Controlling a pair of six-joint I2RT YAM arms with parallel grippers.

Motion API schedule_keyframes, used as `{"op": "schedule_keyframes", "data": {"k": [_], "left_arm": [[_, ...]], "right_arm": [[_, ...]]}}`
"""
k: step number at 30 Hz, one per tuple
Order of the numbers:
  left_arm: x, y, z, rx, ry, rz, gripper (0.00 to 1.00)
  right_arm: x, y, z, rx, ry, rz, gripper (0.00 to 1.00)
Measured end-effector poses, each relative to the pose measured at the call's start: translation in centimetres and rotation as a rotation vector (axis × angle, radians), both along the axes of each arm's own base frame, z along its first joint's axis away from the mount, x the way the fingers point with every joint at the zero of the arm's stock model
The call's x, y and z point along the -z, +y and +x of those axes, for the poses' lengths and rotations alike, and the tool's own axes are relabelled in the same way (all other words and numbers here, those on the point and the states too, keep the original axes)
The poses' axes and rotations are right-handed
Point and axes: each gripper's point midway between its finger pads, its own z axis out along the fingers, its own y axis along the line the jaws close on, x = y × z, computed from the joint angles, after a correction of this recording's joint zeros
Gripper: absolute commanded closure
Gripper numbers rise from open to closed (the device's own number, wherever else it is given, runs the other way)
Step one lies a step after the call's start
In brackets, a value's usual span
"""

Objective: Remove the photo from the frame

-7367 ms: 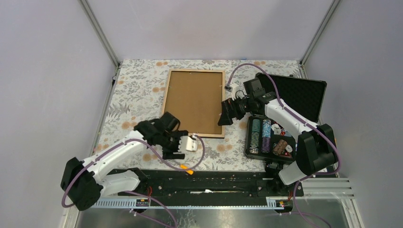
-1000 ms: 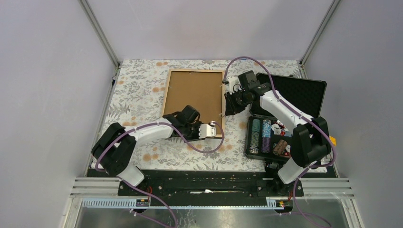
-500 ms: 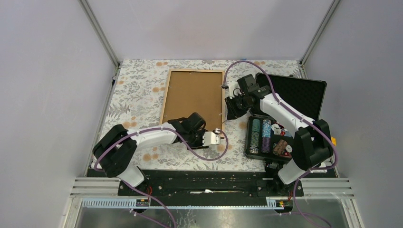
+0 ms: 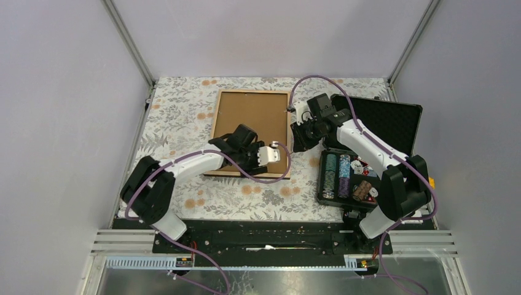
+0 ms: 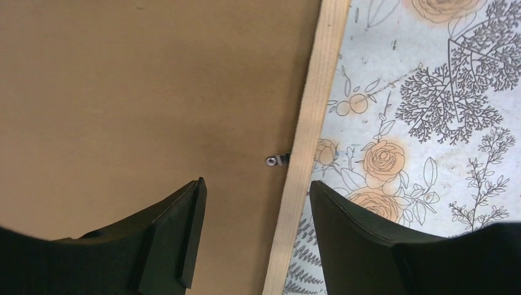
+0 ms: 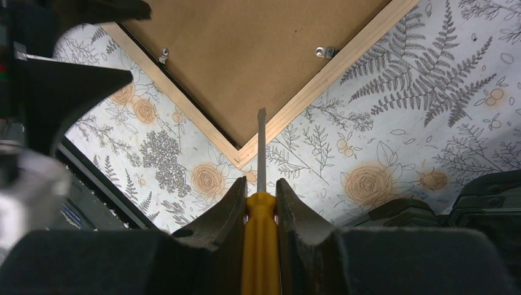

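The frame (image 4: 249, 120) lies face down on the flowered cloth, with its brown backing board (image 5: 141, 92) and light wood edge (image 5: 307, 123) up. The photo is hidden under the board. My left gripper (image 4: 261, 163) hangs over the frame's near edge, open (image 5: 257, 184), with one finger over the board and the other over the cloth. A small metal clip (image 5: 278, 160) sits just ahead of it. My right gripper (image 4: 301, 138) is shut (image 6: 260, 184) on a yellow-handled screwdriver (image 6: 261, 246). Its blade points at the frame's near right corner (image 6: 239, 153).
An open black case of poker chips (image 4: 347, 175) stands right of the frame, its lid (image 4: 387, 126) laid back. One more clip holds the board near that corner. The black base rail (image 4: 270, 236) runs along the near table edge.
My left gripper has moved from the cloth in front of the frame onto its near edge, and its jaws have closed slightly. The right gripper has barely shifted and now holds the screwdriver.
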Motion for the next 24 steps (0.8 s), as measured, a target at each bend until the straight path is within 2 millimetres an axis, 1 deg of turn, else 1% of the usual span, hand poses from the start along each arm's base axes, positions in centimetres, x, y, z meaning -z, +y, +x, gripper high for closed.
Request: {"op": "schedule_keyframes", "data": {"k": [3, 5, 7, 8, 11, 13, 16, 19, 21, 24], "left_arm": [[1.8, 0.0, -0.4, 0.02, 0.042, 0.031, 0.31], [2.9, 0.0, -0.7, 0.029, 0.069, 0.049, 0.33], [3.8, 0.1, -1.0, 0.034, 0.094, 0.062, 0.39], [4.1, 0.1, -1.2, 0.037, 0.104, 0.065, 0.44], [4.3, -0.2, -1.6, 0.048, 0.12, 0.06, 0.6], [4.6, -0.6, -2.5, 0.068, 0.127, 0.06, 0.68], [4.7, -1.5, -3.7, 0.111, 0.088, 0.064, 0.78], [4.7, -2.7, -5.3, 0.149, 0.086, 0.049, 0.82], [4.7, -3.3, -6.1, 0.162, 0.094, 0.035, 0.84], [4.7, -3.5, -6.5, 0.158, 0.103, 0.016, 0.84]], "right_arm": [[-0.4, 0.2, 0.4, 0.0, -0.012, 0.006, 1.0], [-0.5, 0.2, 0.5, 0.0, -0.015, 0.007, 1.0], [-0.5, 0.2, 0.5, 0.0, -0.015, 0.006, 1.0], [-0.5, 0.2, 0.5, 0.0, -0.014, 0.006, 1.0], [-0.5, 0.2, 0.4, 0.0, -0.012, 0.005, 1.0], [-0.4, 0.2, 0.3, -0.001, -0.008, 0.003, 1.0], [-0.1, 0.3, 0.0, -0.005, -0.007, -0.012, 1.0], [0.7, 0.5, -0.9, -0.021, 0.013, -0.025, 1.0], [1.2, 0.5, -1.5, -0.031, 0.028, -0.033, 1.0], [1.6, 0.3, -2.3, -0.037, 0.038, -0.043, 1.0]]}}
